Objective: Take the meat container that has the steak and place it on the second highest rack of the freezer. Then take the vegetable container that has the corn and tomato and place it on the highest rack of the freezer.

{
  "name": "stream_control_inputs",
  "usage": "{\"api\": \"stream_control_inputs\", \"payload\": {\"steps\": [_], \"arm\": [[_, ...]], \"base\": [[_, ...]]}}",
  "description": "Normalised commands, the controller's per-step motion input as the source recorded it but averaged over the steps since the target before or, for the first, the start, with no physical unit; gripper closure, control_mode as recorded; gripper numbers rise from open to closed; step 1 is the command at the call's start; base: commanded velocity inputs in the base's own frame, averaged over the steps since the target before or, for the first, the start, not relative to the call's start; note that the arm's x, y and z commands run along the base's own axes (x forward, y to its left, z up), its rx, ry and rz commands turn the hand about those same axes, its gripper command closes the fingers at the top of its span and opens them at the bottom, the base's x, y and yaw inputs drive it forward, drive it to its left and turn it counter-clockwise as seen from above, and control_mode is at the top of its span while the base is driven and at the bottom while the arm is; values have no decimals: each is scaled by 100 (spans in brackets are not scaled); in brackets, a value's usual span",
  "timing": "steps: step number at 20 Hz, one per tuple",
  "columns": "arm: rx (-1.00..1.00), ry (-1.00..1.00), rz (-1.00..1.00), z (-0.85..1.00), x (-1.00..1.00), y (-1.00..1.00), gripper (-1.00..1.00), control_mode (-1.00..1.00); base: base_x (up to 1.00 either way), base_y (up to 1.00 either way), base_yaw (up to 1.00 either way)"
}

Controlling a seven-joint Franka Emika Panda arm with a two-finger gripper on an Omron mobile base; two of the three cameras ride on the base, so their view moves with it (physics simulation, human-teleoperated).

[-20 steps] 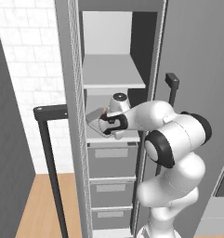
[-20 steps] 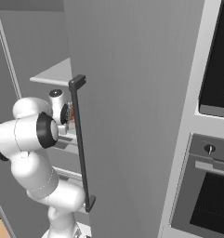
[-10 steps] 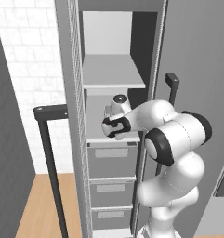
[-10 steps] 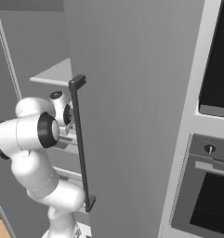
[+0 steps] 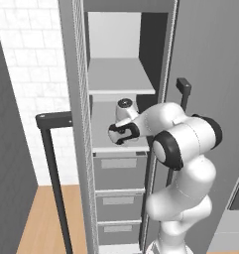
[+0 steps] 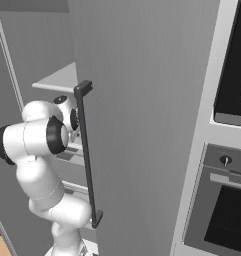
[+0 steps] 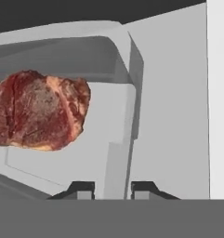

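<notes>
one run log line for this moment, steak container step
phase: placing | gripper: shut on meat container rim | steak: inside container | arm: reaching into freezer at second highest rack

arm (image 5: 185,149): glossy white rounded links | joints: dark grey-black bands and round caps | tool (image 7: 112,188): two small dark finger tips

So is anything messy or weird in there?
Nothing stands out. The steak lies inside its container, nothing spilled, and the fingertips sit either side of the container's wall.
</notes>
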Motion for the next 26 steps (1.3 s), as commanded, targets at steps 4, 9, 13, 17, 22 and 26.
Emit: {"api": "stream_control_inputs", "payload": {"steps": [4, 9, 13, 17, 22, 26], "arm": [[0, -3, -3, -7, -31, 8, -100, -100], [0, -11, -2, 0, -23, 3, -100, -100], [-1, -27, 0, 0, -28, 5, -100, -100], [-1, -27, 0, 21, -26, 5, -100, -100], [0, -15, 0, 23, -42, 10, -100, -100], [1, 1, 0, 100, -62, 1, -100, -100]], "base": [[0, 0, 0], [0, 0, 0], [0, 0, 0], [0, 0, 0], [0, 0, 0], [0, 0, 0]]}}
